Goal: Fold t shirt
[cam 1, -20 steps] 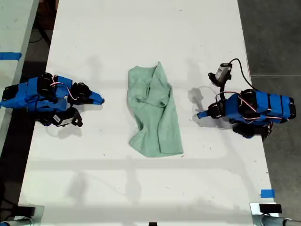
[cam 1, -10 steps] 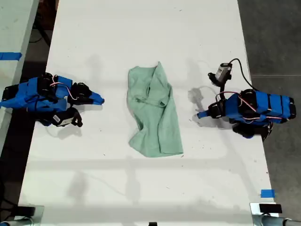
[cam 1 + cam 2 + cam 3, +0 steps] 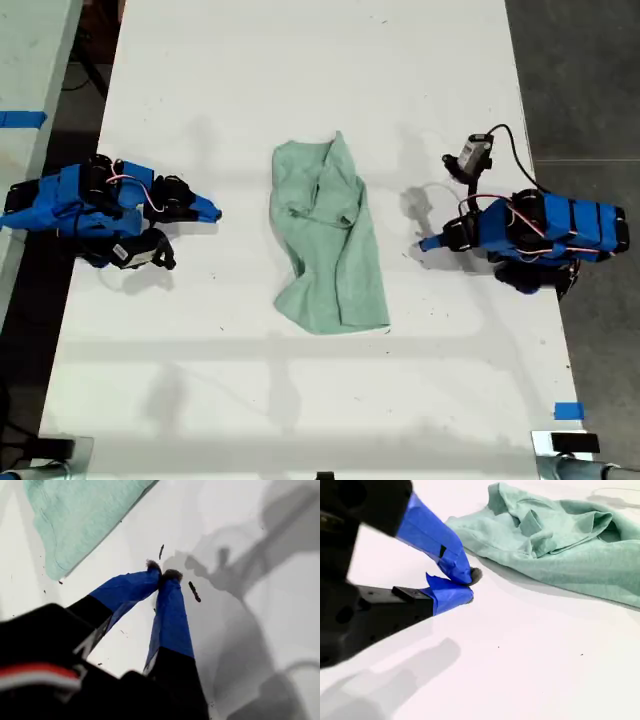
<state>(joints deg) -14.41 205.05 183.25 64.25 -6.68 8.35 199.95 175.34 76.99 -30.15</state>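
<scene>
One pale mint-green t shirt (image 3: 328, 240) lies rumpled in the middle of a white surface (image 3: 300, 80), running lengthwise from the far side toward the near side in the exterior view. Its upper part is bunched into folds; its lower part lies flatter and ends in a wider hem.

Two blue arms are held over the surface, one on each side of the shirt, both pointing inward at it. My first gripper (image 3: 428, 243) is at the exterior view's right, clenched with its taped tips together over bare surface, grasping nothing, a little apart from the shirt's edge. My second gripper (image 3: 212, 212) is at the exterior view's left, also clenched and empty, farther from the cloth.

One small grey device (image 3: 472, 155) with a black cable sits just beyond the first arm. Two pieces of blue tape show: one (image 3: 569, 410) near the surface's near corner at the exterior view's right, one (image 3: 20, 119) on a neighbouring table at that view's left.

Bare surface surrounds the shirt on all sides. Dark floor (image 3: 580, 80) borders the surface's long edges.
</scene>
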